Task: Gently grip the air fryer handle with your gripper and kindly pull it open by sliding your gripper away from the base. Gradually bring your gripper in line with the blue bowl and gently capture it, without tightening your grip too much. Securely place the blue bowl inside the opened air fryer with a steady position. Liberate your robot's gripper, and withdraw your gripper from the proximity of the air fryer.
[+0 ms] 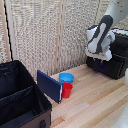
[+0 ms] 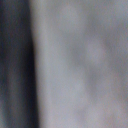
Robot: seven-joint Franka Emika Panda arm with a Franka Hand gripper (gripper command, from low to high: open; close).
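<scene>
Black suitcase (image 1: 20, 100) fills the near corner; blue bowl (image 1: 66, 77) sits untouched on the table (image 1: 95, 105) behind the red cup (image 1: 66, 90), while the end effector (image 1: 98, 57) hangs at the air fryer (image 1: 114, 57), presumably for the handle.

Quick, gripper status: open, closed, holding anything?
Gripper: at the air fryer front; fingers hidden, so open or closed, holding or not, cannot be told.

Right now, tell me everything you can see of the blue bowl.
The blue bowl is small, round and shallow, bright light blue, plastic by its look. It sits upright on the wooden table, apparently empty. The red cup stands close in front of it and the dark-blue flat panel leans at the exterior view's left. Nothing grips it. The wrist view is only blur.
</scene>
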